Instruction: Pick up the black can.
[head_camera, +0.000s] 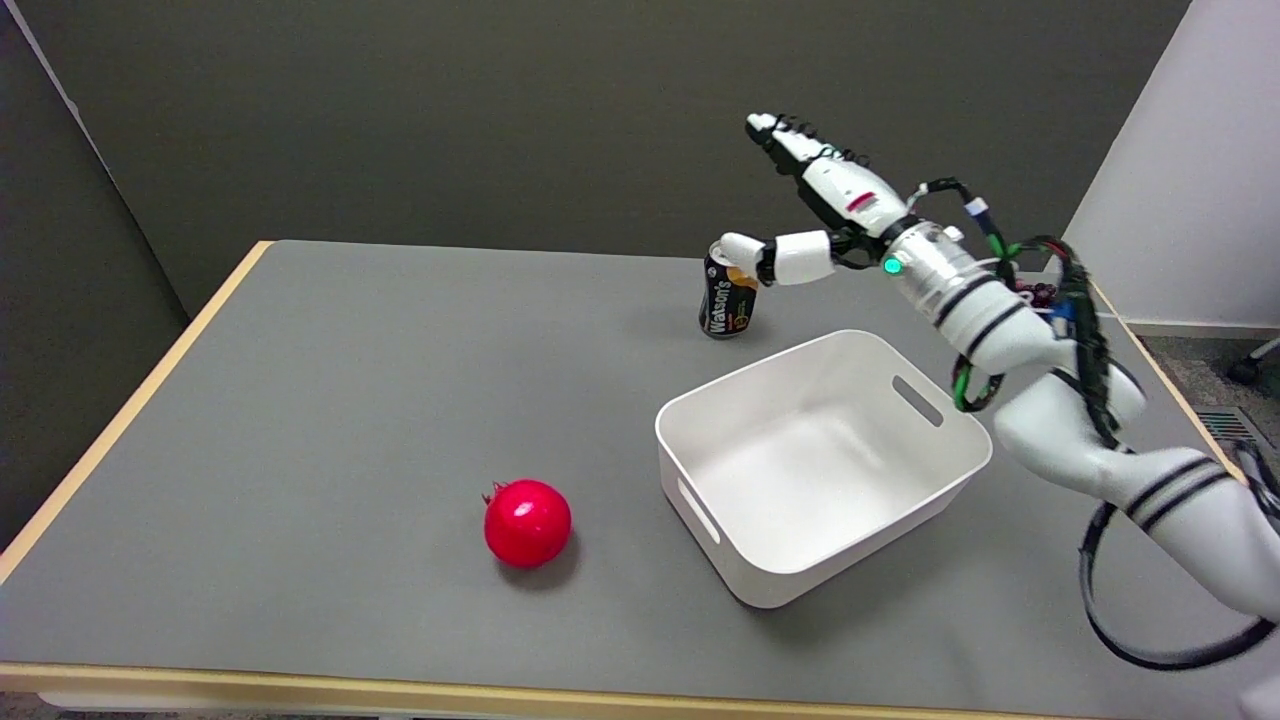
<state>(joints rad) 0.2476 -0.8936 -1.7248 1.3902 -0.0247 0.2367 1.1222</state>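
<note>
The can (727, 297) stands slightly tilted at the table's (300, 400) far side, behind the bin (820, 460). The hand (835, 205) is spread, thumb in front of its rim. Rigid, smooth, likely light and tippy; best wrapped mid-body.

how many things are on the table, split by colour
black: 1, the can
red: 2, the round fruit and the dark red grapes
white: 1, the bin
total: 4

Grey table (330, 400) with wood edge; dark grey wall (500, 110) behind; white wall (1190, 180) right.
</note>
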